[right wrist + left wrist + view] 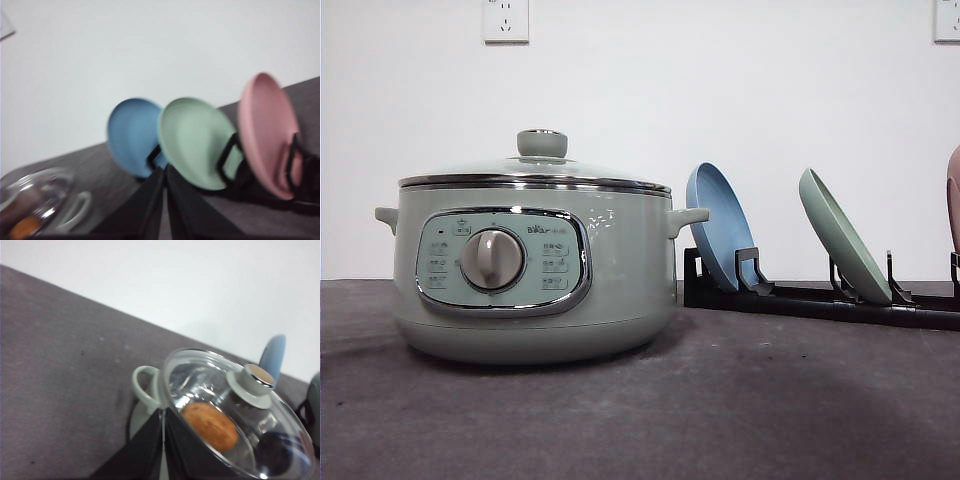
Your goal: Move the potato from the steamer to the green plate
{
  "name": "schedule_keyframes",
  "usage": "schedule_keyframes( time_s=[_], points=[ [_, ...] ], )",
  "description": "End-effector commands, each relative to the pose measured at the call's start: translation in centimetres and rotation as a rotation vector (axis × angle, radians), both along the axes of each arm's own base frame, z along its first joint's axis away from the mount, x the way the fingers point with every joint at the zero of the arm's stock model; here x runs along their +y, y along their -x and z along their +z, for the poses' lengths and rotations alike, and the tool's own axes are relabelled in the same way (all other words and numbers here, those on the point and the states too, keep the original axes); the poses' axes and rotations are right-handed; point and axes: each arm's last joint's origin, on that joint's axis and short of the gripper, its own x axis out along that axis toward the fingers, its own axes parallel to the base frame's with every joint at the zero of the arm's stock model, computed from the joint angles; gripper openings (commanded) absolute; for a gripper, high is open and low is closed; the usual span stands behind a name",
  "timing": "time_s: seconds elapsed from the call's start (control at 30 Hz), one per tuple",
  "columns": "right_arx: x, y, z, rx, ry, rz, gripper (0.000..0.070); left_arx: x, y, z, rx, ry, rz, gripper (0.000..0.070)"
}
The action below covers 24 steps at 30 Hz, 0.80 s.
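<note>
**Potato under glass, plate racked: nothing gripped yet**

The potato (209, 426) lay inside the steamer (530, 265), seen thru the glass lid (235, 415), which sat closed on the pot w/ its knob (542, 143) on top. Left gripper (163, 445) hung just above the pot rim near the side handle (142, 387); fingers pressed together, only a thin seam between them, nothing held. Right gripper (164, 202) faced the rack (820, 295), fingers likewise closed to a slit, empty.

The green plate (842, 235) stood tilted on edge in the rack, between the blue plate (720, 225) and a pink plate (267, 135).

Handling, as judgement: potato looked firm, matte, prob. light to moderate, rounded so it could roll or squirt out of a narrow pinch; best taken across its short middle, jaws wide first. If cooked it may be soft, so go gentle. Lid is glass, smooth, breakable; knob is the only sensible hold. Plate looked stiff, thin, smooth; grab at the upper rim and lift clear of the rack prongs before laying it flat.
</note>
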Motion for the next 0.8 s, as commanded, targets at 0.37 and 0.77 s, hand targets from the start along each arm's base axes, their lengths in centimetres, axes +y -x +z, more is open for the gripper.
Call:
schedule_keyframes(
  time_s=[0.37,0.77],
  points=[
    [0.9,0.4,8.5,0.096,0.121,0.319,0.0004,-2.5,-2.5,10.0,0.029,-0.078,-0.449,0.0002],
    [2.0,-1.2,9.9,0.204,0.305,0.568,0.0004,-4.0,-2.9,13.9,0.059,-0.266,-0.709,0.0002]
  ],
)
